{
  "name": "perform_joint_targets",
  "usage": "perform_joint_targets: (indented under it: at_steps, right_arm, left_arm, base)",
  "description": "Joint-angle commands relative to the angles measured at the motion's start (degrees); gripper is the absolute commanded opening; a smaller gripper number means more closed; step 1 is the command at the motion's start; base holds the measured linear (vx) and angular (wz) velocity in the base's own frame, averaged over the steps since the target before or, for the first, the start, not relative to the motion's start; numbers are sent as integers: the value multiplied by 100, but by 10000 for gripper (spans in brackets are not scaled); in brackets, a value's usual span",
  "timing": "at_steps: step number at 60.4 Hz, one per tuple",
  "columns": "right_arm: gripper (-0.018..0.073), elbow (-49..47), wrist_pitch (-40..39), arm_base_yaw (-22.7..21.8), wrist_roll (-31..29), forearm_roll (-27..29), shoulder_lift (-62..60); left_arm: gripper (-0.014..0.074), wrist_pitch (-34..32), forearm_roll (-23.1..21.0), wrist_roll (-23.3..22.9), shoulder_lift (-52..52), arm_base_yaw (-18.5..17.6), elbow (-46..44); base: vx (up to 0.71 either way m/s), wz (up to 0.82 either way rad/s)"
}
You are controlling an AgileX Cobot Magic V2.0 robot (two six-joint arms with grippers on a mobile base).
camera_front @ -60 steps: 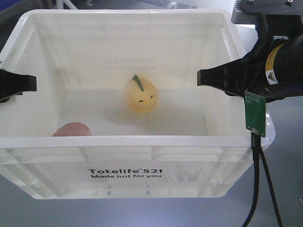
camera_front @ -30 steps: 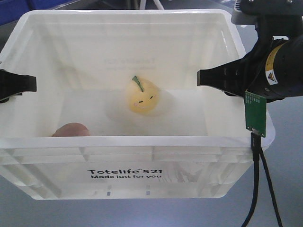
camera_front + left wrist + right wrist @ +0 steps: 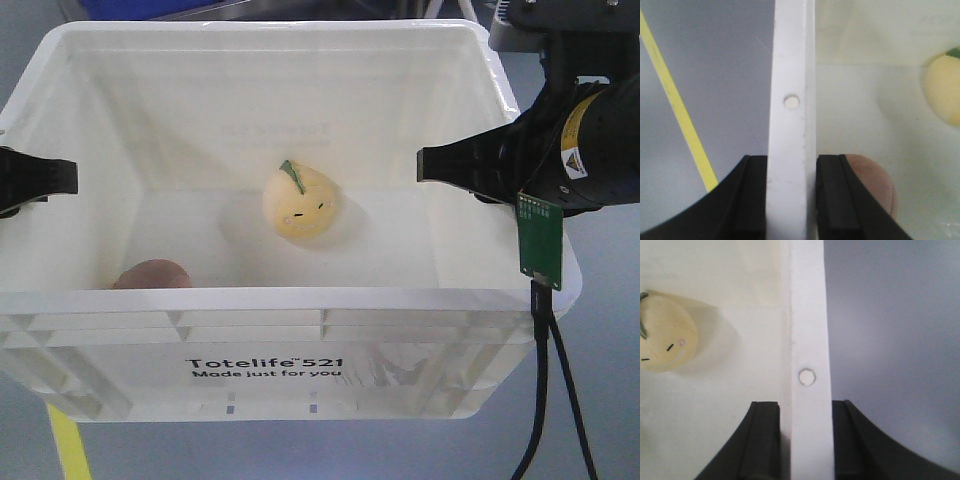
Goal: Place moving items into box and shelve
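Now | left gripper (image 3: 792, 200) clamped on box (image 3: 320, 298) left wall | right gripper (image 3: 807, 440) clamped on right wall | yellow toy (image 3: 300, 205) and pink toy (image 3: 152, 274) inside

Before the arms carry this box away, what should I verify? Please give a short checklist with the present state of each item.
1. Yellow plush inside the box: ok.
2. Pinkish plush inside, near the front wall: ok.
3. Left gripper clamped on the left wall, one finger on each side: ok.
4. Right gripper clamped on the right wall likewise: ok.
5. Box level: ok, the rim looks even.
6. Way ahead free: cannot tell, not in view.
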Motion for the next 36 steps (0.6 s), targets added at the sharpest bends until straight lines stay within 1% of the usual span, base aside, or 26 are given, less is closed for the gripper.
perform_joint_targets:
  at_steps: [1,36]
  right_arm:
    - [49,-231,-400,-9,-37,-697,-235]
    - [49,-231,-386,-9,-37,-697,-242]
  left_arm:
    - [143,-389,553,-52,-153,-28,-236]
    - [143,-389,552,-52,-153,-28,-236]
  base:
    - [-12,53]
    - [-11,66]
